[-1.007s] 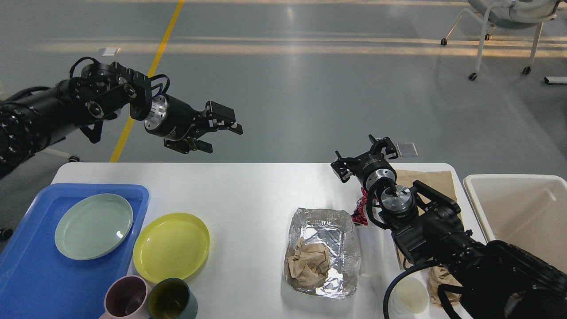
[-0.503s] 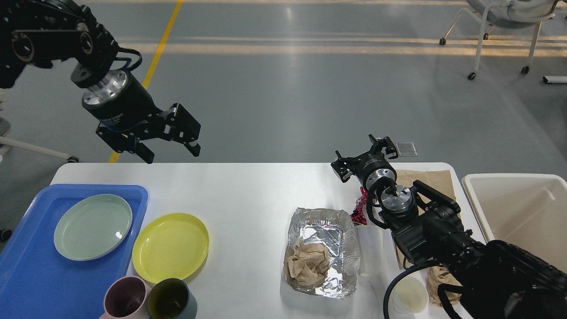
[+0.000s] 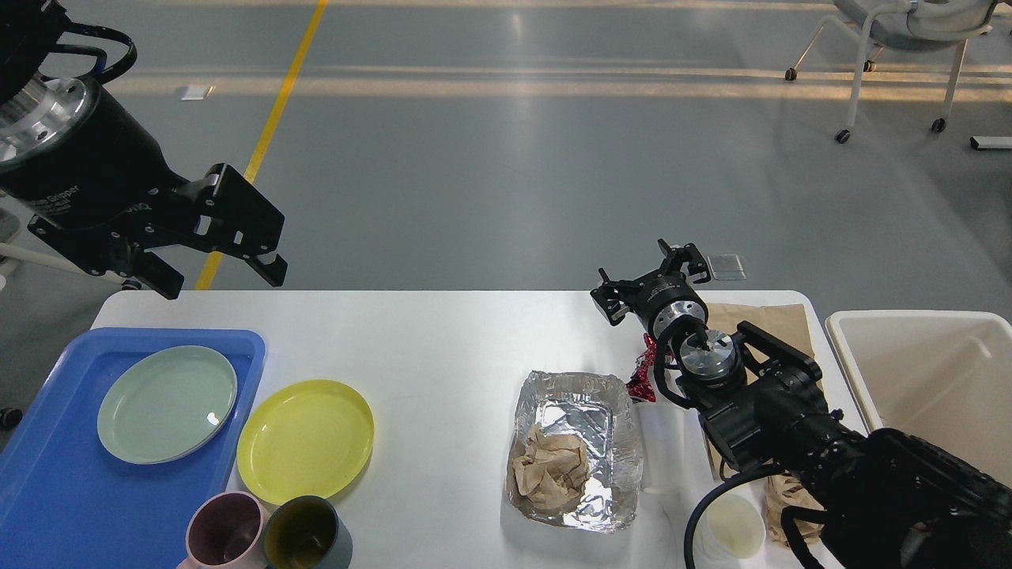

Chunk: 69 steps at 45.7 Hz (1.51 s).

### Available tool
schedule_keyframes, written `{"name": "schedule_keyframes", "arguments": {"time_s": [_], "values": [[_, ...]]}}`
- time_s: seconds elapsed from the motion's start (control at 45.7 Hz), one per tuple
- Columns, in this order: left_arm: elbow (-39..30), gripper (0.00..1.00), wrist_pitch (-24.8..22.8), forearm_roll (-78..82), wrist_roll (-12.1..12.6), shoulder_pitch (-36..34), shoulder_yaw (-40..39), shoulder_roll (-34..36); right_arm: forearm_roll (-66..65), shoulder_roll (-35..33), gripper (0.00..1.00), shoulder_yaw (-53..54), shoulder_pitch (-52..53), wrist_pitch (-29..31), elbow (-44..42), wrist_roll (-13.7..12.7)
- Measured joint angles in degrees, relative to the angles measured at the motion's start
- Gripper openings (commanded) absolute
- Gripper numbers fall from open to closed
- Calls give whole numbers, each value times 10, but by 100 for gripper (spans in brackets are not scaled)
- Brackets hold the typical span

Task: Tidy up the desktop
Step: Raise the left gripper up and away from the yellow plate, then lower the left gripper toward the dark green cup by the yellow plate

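Observation:
The white desktop [image 3: 443, 340] holds dishes on its left half and litter on its right half. A yellow plate [image 3: 305, 439] lies beside a blue tray [image 3: 47, 490] that carries a pale green plate [image 3: 168, 403]. A pink mug [image 3: 224, 537] and a dark green mug [image 3: 307, 533] stand at the front edge. A foil tray [image 3: 573, 383] holds crumpled brown paper [image 3: 549, 470]. My left gripper [image 3: 217, 276] hangs open and empty above the table's far left corner. My right gripper [image 3: 650, 283] is open and empty at the far edge, just beyond a red wrapper [image 3: 642, 373].
A cream bin [image 3: 933, 371] stands off the table's right end. A clear plastic cup [image 3: 662, 442] lies right of the foil tray. A white cup [image 3: 734, 525] and a brown paper bag [image 3: 771, 316] lie partly under my right arm. A wheeled chair [image 3: 901, 47] stands far back.
My left arm has swung left and closer to the camera, carrying its open gripper from beyond the far edge to above the table's far left corner. The right arm and the objects have not moved.

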Motion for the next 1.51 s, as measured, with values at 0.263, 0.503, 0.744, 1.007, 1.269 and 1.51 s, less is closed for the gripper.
{"name": "schedule_keyframes", "arguments": {"time_s": [0.263,0.503,0.744,1.007,1.269,1.51], "values": [[-25,99,0,0,11,-4,2,-9,0,0,100,0,0,0,0,0],[-22,99,7,0,64,140,-11,-13,0,0,100,0,0,0,0,0],[-11,99,122,3,77,271,-40,-13,0,0,100,0,0,0,0,0],[55,99,169,10,65,373,-89,-26,0,0,100,0,0,0,0,0],[128,99,176,11,40,427,-119,-42,0,0,100,0,0,0,0,0],[193,98,172,11,43,446,-120,-67,0,0,100,0,0,0,0,0]]}}
